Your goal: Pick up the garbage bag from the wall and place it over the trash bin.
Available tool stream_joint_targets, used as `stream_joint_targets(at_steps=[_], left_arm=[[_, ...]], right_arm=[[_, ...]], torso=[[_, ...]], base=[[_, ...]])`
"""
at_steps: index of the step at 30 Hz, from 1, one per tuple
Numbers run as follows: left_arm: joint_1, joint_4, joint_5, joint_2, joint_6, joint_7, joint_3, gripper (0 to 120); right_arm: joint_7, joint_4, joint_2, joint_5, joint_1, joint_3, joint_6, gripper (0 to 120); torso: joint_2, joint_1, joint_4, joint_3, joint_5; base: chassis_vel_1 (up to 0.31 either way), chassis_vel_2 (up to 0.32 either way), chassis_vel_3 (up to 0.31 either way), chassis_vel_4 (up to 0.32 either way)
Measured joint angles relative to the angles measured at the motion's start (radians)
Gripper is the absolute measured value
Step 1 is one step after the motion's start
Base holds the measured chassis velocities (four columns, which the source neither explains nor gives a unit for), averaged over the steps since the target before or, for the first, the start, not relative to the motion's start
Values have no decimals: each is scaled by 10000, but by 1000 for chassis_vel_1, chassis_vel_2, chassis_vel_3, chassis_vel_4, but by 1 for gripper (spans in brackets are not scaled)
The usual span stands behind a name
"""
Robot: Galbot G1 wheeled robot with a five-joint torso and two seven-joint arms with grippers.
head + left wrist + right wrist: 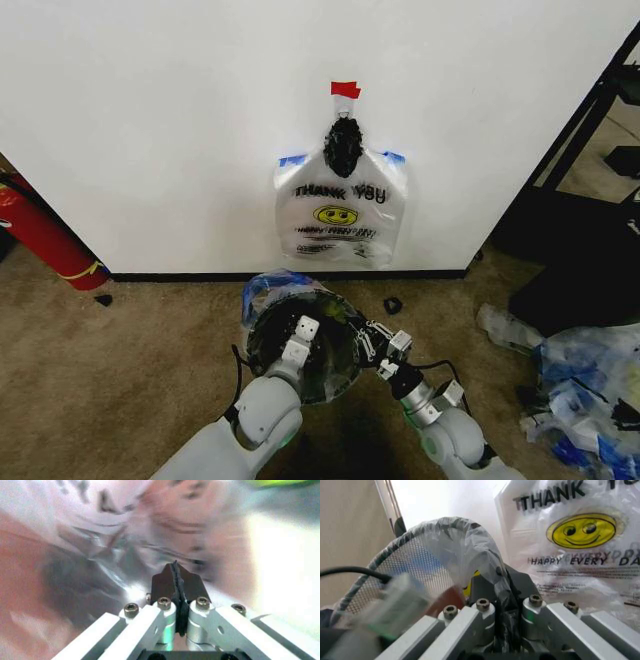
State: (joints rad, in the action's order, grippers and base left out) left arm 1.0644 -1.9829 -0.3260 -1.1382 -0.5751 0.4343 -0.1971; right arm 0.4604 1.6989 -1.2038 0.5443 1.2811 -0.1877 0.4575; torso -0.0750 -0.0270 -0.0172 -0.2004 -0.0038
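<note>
Fingers (496, 592) of the right gripper (383, 352) are pinched together on a fold of the garbage bag (268, 290), the thin bluish plastic caught between the dark pads and running up over the mesh rim of the trash bin (385, 560). On the other arm, the fingers (176, 583) of the left gripper (300, 338) are closed flat against each other, with crinkled clear film all around them; whether any of it is trapped between the pads I cannot tell.

From the head view, the bin stands on the carpet just before the black baseboard of the wall (150, 120), and the bag is already draped over its mouth, bunched highest at the far-left edge nearest the wall. Both grippers sit at the bin, left gripper over the opening, right gripper at the right-hand edge. So the loose plastic lies away from the fingers, toward the wall, and the left arm is nearer to that bunched part.

Above, the white "THANK YOU" bag (340, 215) hangs taped to the wall, untouched.
</note>
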Motion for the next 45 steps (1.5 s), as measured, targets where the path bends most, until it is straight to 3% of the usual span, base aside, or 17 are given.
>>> stream_joint_targets(at_steps=[4,8,17,22,26,31,36,45], left_arm=[[9,-270,-839,-130,-484,6,-163,0],[-284,55,-1017,-363,-607,28,-225,0],[-1201,1552,-611,-763,-749,539,-434,0],[-1318,1741,-218,-682,-803,790,-444,0],[-1235,1647,400,-582,-444,752,-418,0],[-757,917,1722,-215,596,7,-181,0],[-532,610,2039,-49,799,-184,-113,0],[-893,1347,2497,-155,946,-200,240,0]], right_arm=[[-3,-90,-116,-8,-119,48,7,1],[-2,18,-132,-11,-94,98,7,1],[13,354,-76,-12,128,105,-1,1],[14,471,-23,61,196,51,-7,1],[2,467,-21,347,193,41,-91,1],[-245,330,-21,1096,145,121,-425,1],[-331,252,-25,1270,120,180,-544,1],[-225,355,-23,1201,285,232,-581,1]], torso=[[0,0,0,0,0],[0,0,-1,0,0],[0,0,-2,0,0],[0,0,-1,0,0],[0,0,-1,0,0],[0,0,0,0,0],[0,0,0,0,0],[0,0,-1,0,-1]], base=[[0,0,0,0],[0,0,0,0],[0,0,0,0],[0,0,0,0],[0,0,0,0],[0,0,0,0],[0,0,0,0],[0,0,0,0]])
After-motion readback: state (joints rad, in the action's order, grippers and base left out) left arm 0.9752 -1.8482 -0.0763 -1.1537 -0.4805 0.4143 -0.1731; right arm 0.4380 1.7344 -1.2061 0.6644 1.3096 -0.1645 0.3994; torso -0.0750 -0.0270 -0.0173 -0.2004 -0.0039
